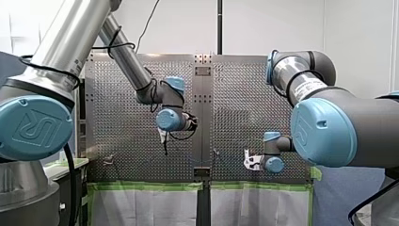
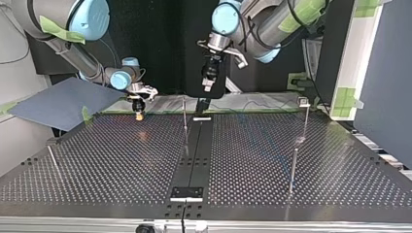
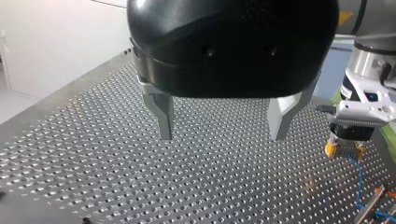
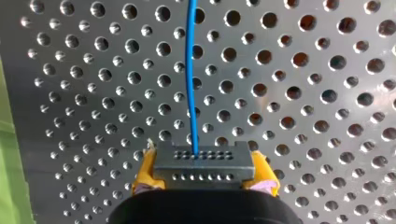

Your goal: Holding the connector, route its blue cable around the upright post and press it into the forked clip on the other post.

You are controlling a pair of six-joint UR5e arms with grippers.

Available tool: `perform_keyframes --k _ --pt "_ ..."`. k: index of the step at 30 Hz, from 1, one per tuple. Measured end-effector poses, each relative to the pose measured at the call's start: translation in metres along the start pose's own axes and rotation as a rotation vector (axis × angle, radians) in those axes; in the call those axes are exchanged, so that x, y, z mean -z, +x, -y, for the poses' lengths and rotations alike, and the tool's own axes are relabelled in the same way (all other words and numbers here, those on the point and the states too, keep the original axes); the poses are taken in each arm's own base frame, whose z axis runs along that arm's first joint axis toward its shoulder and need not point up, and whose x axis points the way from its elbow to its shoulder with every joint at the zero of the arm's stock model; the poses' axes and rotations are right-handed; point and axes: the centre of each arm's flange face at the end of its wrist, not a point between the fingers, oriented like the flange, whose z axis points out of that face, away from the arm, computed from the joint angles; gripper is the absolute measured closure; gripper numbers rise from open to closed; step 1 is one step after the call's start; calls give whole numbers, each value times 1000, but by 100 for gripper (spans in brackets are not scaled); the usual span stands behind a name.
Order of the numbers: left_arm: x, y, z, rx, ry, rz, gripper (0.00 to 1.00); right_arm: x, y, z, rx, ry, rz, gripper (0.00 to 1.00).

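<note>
Connector [image 4: 204, 163] sits clamped in my right fingers [image 4: 142, 175], blue cable [image 4: 190, 70] running straight ahead of them; my left fingers [image 3: 161, 112] hang apart, empty.

Between the right gripper's [image 4: 204, 179] jaws you see a grey connector [image 4: 204, 161] with two rows of small dark holes. The pads [image 4: 143, 173] on either side of it are yellow. The cable [image 4: 190, 74] running ahead of the jaws is bright blue. Beneath it the table [image 4: 317, 84] is silver metal, dotted all over with a regular grid of holes, with a green strip [image 4: 7, 177] off to one side of the jaws. Your left gripper [image 3: 222, 134] has a glossy black body and pale grey metal fingers [image 3: 164, 116].
</note>
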Motion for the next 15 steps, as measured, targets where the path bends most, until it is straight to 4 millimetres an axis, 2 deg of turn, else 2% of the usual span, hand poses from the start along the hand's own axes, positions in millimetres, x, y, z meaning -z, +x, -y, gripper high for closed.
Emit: perform_keyframes --k 15 --pt "48 -21 -9 25 14 37 0 0 0 0 -16 3 1 100"
